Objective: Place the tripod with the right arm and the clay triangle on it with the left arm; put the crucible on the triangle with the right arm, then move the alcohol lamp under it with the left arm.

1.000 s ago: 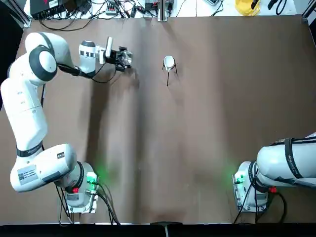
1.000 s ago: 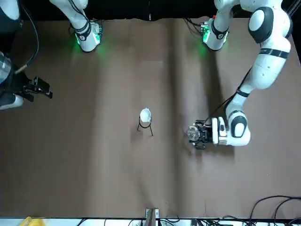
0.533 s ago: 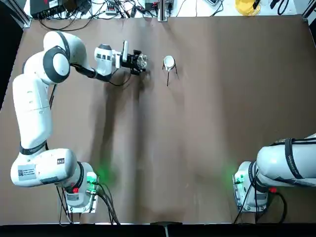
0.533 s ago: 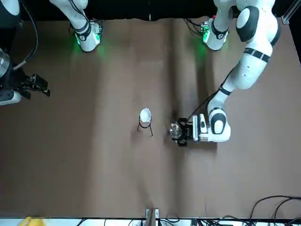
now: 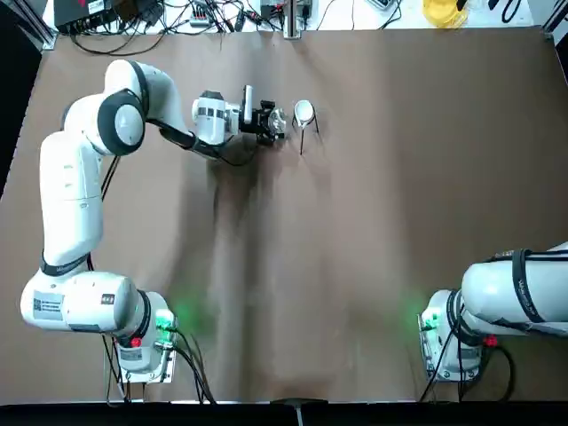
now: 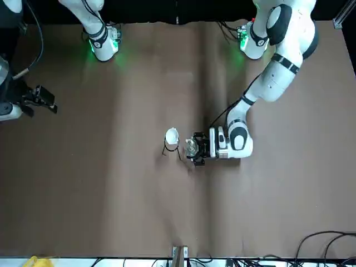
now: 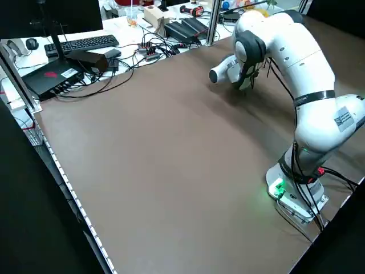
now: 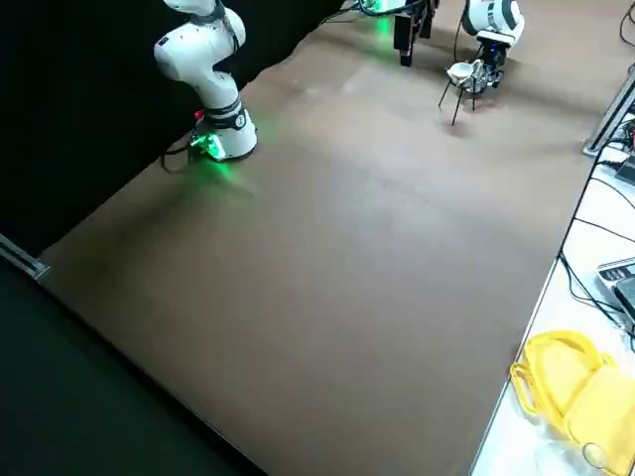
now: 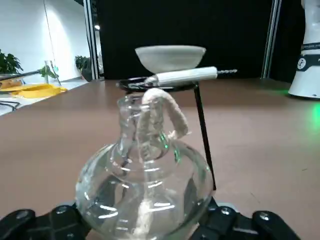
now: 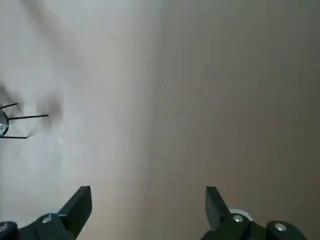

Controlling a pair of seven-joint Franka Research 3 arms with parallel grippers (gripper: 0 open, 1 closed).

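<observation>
The thin black tripod (image 5: pixel 304 133) stands at the far middle of the table, its legs also showing in the front view (image 6: pixel 177 152). The white crucible (image 5: pixel 303 111) sits on its ring, resting on the clay triangle (image 9: pixel 180 76). My left gripper (image 5: pixel 273 122) is shut on the clear glass alcohol lamp (image 5: pixel 278 119), low over the table just left of the tripod, not under the ring. In the left wrist view the lamp (image 9: pixel 145 195) fills the foreground with the crucible (image 9: pixel 170 56) right behind it. My right gripper (image 6: pixel 40 100) hangs open and empty, far to the right.
Cables and electronics (image 5: pixel 177 18) line the table's far edge, along with a yellow object (image 5: pixel 442 11). A keyboard (image 7: pixel 80 42) lies on a desk beyond it. Both arm bases (image 5: pixel 142 342) stand at the near edge.
My left arm has carried the lamp steadily to the right, from well left of the tripod to right beside it. The right gripper has drifted slightly outward. Tripod and crucible have not moved.
</observation>
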